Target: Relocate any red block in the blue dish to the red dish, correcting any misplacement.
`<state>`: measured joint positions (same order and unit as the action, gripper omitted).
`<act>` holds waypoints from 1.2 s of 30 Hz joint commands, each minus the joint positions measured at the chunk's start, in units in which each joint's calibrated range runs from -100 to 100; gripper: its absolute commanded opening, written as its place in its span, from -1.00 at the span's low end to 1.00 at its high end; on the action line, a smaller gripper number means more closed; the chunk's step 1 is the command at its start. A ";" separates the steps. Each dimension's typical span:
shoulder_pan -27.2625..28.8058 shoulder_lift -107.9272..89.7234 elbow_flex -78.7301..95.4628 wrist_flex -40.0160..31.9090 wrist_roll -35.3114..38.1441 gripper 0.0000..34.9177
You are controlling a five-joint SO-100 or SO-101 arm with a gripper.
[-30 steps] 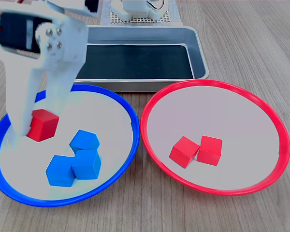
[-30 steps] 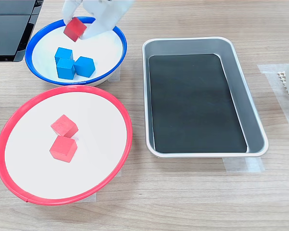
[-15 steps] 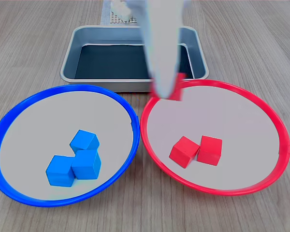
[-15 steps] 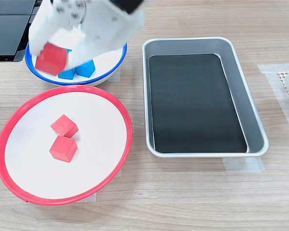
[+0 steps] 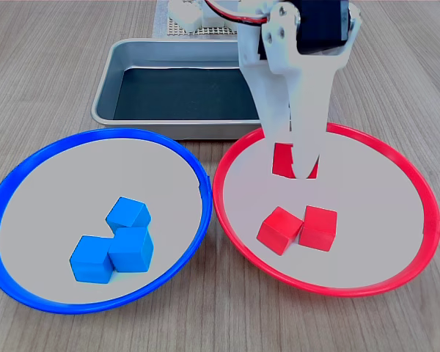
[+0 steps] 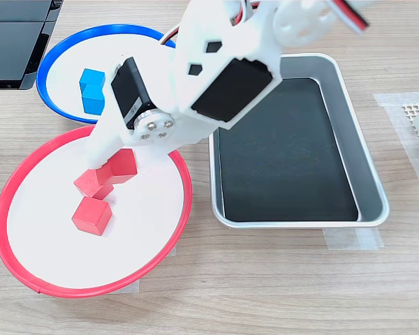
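Gripping small matte red block (image 5: pixel 284 159) over red dish (image 5: pixel 396 170), pincer (image 5: pixel 293 163) clenched.

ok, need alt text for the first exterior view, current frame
A white robot hand holds a red block low over the red dish, where two more red cubes lie side by side. To its left, the blue dish holds three blue cubes; a steel tray sits behind both.
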<state>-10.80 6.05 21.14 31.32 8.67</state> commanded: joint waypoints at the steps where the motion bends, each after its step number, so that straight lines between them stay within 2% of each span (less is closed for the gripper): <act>1: 0.30 0.64 0.11 -2.39 0.29 -0.98; 13: -1.67 0.90 3.39 -2.89 -0.24 -0.95; 18: -1.77 1.32 3.48 -2.72 -0.20 -0.70; 21: -1.67 1.58 3.12 -2.72 -0.44 -0.41; 26: -1.67 1.92 1.93 -2.56 -0.54 -0.23; 33: -0.83 -0.30 0.84 -2.23 -0.34 -0.41; 35: 0.02 -2.17 0.11 -2.72 -0.54 -0.56; 36: 0.68 -3.71 -0.16 -3.46 -0.73 -0.70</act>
<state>-12.12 7.59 24.95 29.04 8.38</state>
